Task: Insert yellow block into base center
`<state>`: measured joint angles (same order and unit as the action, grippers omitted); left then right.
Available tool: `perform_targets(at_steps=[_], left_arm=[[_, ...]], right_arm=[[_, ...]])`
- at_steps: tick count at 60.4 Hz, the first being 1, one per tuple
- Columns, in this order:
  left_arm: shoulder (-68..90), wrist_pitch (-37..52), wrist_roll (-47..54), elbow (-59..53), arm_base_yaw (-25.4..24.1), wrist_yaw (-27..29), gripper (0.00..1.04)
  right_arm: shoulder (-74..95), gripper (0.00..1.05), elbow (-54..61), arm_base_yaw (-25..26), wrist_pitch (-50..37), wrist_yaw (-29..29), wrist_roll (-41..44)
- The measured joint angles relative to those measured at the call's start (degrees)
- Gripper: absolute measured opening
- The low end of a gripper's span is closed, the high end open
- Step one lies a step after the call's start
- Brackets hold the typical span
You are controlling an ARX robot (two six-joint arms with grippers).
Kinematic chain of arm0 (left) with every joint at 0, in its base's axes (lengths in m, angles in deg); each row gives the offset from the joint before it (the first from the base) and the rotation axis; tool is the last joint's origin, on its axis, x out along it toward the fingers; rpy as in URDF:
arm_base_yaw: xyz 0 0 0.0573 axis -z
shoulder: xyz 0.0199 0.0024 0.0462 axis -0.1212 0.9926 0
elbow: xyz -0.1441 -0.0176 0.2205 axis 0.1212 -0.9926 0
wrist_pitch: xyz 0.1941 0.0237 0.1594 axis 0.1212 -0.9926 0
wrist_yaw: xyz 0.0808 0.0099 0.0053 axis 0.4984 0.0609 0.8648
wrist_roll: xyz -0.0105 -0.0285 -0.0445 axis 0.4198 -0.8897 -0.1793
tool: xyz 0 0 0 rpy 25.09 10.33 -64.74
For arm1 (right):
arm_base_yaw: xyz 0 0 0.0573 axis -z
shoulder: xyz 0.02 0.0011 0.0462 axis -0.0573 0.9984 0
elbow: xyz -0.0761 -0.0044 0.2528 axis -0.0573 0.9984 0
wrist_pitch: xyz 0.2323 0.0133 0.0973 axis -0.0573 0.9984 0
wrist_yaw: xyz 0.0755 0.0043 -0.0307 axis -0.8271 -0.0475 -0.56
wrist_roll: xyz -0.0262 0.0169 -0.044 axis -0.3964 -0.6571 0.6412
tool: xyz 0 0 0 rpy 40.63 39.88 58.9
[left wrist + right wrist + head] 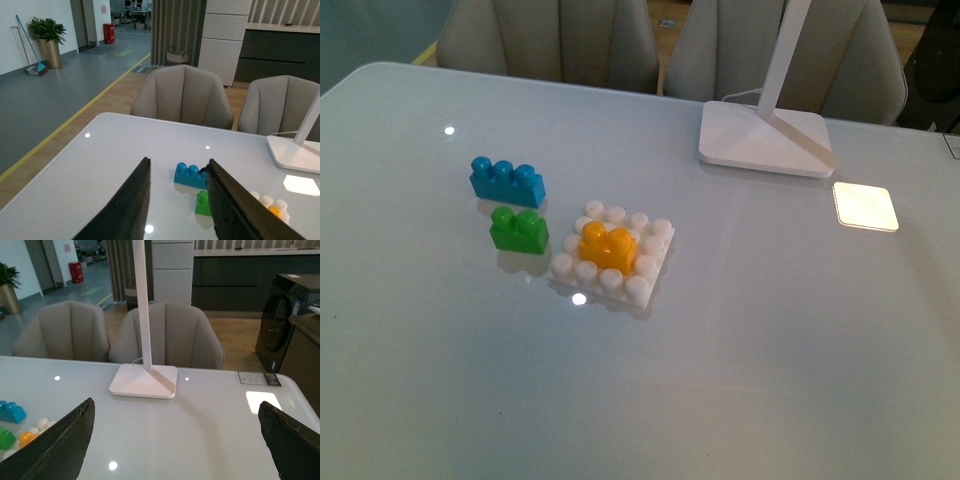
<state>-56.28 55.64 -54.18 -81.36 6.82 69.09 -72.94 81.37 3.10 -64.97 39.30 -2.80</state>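
yellow block: small yellow-orange plastic brick with two round studs (607,245) sits on the middle studs of the base, white studs showing on every side. Looks seated and level; insertion reads as done.
base: flat square white plastic plate with a grid of round studs (656,237), lying flat on the table, turned at an angle to the table edge.
my left gripper (177,200): jaws spread, nothing between them, held above the table and aimed toward the bricks. Clear of the block, so I judge I've just let go of it.
my right gripper (175,440): jaws spread wide, empty, off to the lamp side, well apart from the base.
green brick: small glossy green two-stud plastic brick (518,229), just beside the base, not touching as far as I can tell.
blue brick: longer blue three-stud plastic brick (507,181), behind the green one, near it.
table: smooth pale glossy top (770,350), mirrors ceiling lights; slippery, so the base could slide under side load.
lamp: white desk lamp with smooth flat foot (765,138), far side, out of the way.
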Motion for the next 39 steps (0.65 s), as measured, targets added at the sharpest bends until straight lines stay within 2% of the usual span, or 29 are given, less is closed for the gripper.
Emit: perform_targets(at_steps=[6,15,39], left_arm=[[0.0,0.0,0.0,0.0,0.0,0.0,0.72],[0.0,0.0,0.0,0.0,0.0,0.0,0.98],[0.0,0.0,0.2,0.0,0.0,0.0,0.97]], right_arm=[[0.0,0.96,0.0,0.0,0.0,0.0,0.0],[0.0,0.96,0.0,0.0,0.0,0.0,0.0],[0.0,0.96,0.0,0.0,0.0,0.0,0.0]])
